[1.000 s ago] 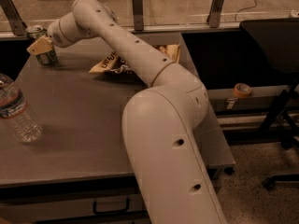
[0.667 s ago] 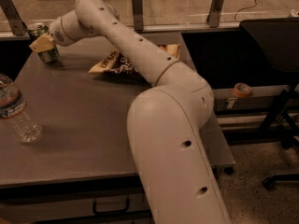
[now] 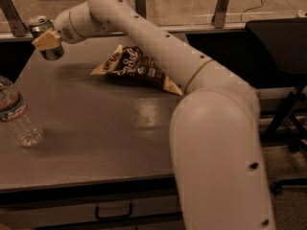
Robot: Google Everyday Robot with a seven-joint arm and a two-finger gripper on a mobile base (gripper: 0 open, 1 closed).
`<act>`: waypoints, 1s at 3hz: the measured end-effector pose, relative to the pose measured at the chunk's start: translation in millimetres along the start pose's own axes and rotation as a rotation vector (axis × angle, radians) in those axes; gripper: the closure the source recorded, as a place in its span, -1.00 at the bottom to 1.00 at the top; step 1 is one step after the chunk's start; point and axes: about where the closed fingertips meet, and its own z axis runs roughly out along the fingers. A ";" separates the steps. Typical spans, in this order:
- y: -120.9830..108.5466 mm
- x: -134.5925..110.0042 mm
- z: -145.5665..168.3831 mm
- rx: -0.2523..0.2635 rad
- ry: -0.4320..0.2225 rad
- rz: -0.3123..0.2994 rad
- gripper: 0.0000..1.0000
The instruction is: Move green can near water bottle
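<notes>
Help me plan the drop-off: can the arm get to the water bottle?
Probably yes: the pincer, gripping the green can at the table's far corner, has only bare surface between it and the water bottle; the chip bag lies aside.

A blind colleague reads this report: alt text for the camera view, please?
The gripper is shut on the green can at the table's far left corner. The water bottle stands at the left edge, nearer the camera; a snack bag lies mid-table.
</notes>
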 end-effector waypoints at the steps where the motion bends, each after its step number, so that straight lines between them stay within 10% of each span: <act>1: 8.7 21.8 1.7 -0.016 0.034 0.011 1.00; 3: 40.9 13.6 -0.1 -0.176 0.012 -0.012 1.00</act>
